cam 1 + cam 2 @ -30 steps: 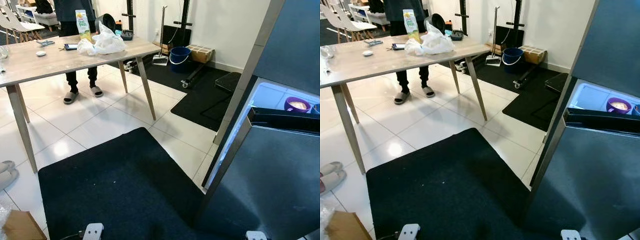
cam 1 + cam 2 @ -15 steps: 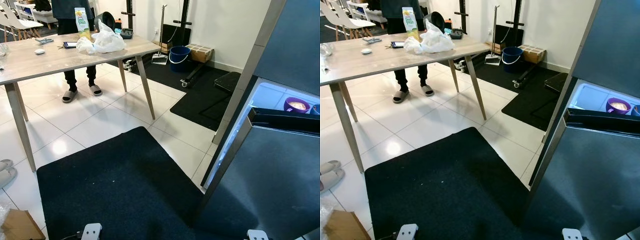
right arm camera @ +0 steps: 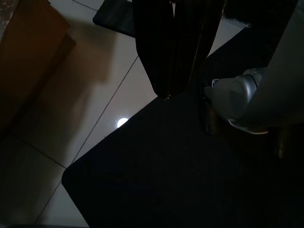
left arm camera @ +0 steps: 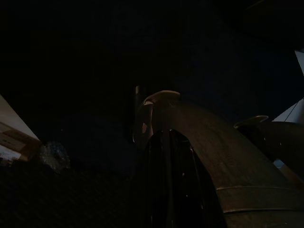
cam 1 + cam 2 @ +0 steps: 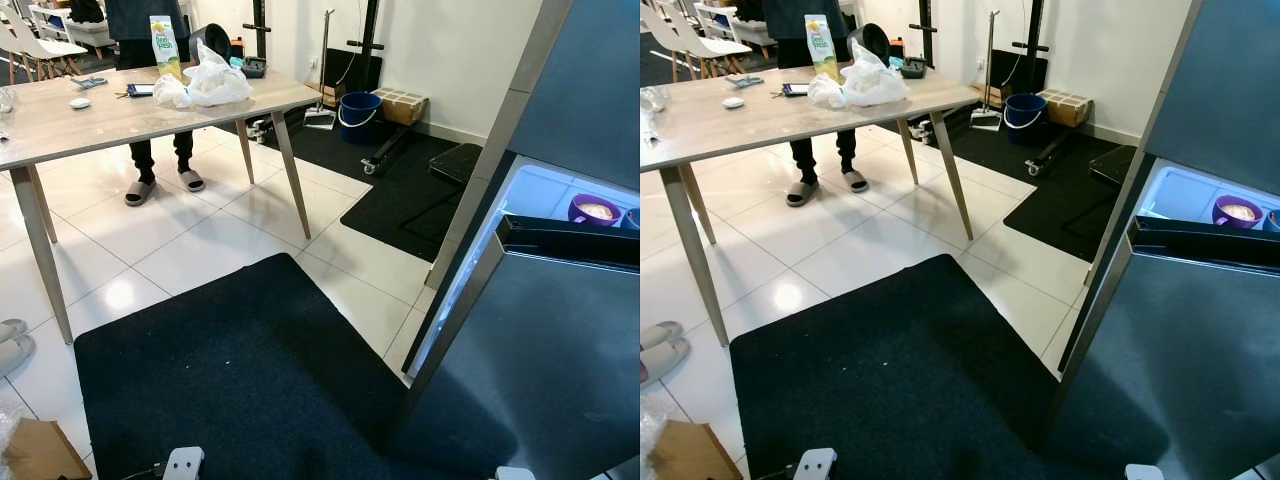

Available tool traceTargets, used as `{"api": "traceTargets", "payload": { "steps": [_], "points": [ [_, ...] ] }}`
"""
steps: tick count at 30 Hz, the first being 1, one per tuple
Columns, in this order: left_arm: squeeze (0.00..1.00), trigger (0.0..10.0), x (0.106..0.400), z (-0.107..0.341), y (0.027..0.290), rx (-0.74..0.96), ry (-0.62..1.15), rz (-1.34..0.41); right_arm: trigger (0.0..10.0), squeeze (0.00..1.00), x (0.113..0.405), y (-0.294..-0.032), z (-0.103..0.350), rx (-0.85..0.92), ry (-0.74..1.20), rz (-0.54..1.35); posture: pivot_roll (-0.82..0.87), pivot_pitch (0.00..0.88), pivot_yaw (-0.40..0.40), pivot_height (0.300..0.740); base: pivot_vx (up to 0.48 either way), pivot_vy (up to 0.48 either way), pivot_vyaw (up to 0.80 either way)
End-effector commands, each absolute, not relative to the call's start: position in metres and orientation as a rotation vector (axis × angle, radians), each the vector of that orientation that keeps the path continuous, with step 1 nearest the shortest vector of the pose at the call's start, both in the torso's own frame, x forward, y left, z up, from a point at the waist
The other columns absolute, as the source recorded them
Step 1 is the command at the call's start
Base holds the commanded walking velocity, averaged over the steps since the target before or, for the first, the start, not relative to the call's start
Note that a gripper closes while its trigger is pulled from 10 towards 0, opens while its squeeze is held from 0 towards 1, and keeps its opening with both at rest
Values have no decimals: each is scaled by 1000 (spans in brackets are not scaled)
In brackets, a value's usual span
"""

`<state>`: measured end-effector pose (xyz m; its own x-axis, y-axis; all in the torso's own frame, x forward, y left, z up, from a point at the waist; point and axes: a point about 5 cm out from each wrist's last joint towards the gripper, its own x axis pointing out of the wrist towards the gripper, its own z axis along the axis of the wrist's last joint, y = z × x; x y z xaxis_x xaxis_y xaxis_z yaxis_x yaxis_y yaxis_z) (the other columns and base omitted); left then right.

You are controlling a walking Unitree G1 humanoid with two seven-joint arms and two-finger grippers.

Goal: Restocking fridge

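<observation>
Head views, taking the black mat (image 5: 250, 380) under me as landmark. Item: fridge (image 5: 560, 330), on the mat's right edge, its door open, a lit shelf showing inside. Item: purple bowl (image 5: 594, 211) on that shelf, just beyond the mat's right edge. Item: wooden table (image 5: 110, 115), beyond the mat's far left side, on white tiles. Item: juice carton (image 5: 163, 45), upright on the table's far end. Item: white plastic bag (image 5: 205, 85), just beside the carton. Item: a person (image 5: 150, 100) in slippers, standing behind the table. Item: blue bucket (image 5: 358, 112), by the wall well past the mat. Item: cardboard box (image 5: 45, 452), off the mat's near left corner.

Left wrist view, very dark. Item: my left gripper (image 4: 168, 190), hanging idle over the mat; its black fingers lie together with no gap I can make out, holding nothing. A pale sliver of tile shows at the edge.

Right wrist view. Item: my right gripper (image 3: 172, 92), hanging over the mat's edge where it meets the tile; fingers (image 3: 156, 52) pressed together to a single tip, nothing between them. Item: my silver foot (image 3: 237, 99), planted on the mat beside the tip.
</observation>
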<state>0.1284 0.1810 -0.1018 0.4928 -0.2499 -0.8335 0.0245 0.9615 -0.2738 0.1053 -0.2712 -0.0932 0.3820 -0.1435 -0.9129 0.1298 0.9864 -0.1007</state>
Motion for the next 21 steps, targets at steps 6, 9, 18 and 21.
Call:
{"api": "traceTargets", "payload": {
  "steps": [6, 9, 18, 21],
  "points": [
    [0, 10000, 116, -106, 176, -254, 1093, -189, 10000, 0, 102, -267, -95, 9, 1174, -176, 28, 0, -41, 740, 217, 0, 0],
    [0, 10000, 116, -106, 177, -253, 1094, -190, 10000, 0, 102, -266, -96, 10, 1174, -173, 28, 0, -41, 740, 365, 0, 0],
    [0, 10000, 113, -107, 178, -247, 1103, -192, 10000, 0, 99, -267, -96, 11, 1181, -172, 31, 0, -43, 740, 392, 0, 0],
    [0, 10000, 114, -107, 178, -248, 1101, -193, 10000, 0, 99, -267, -96, 10, 1180, -172, 33, 0, -45, 740, 399, 0, 0]
  ]
}}
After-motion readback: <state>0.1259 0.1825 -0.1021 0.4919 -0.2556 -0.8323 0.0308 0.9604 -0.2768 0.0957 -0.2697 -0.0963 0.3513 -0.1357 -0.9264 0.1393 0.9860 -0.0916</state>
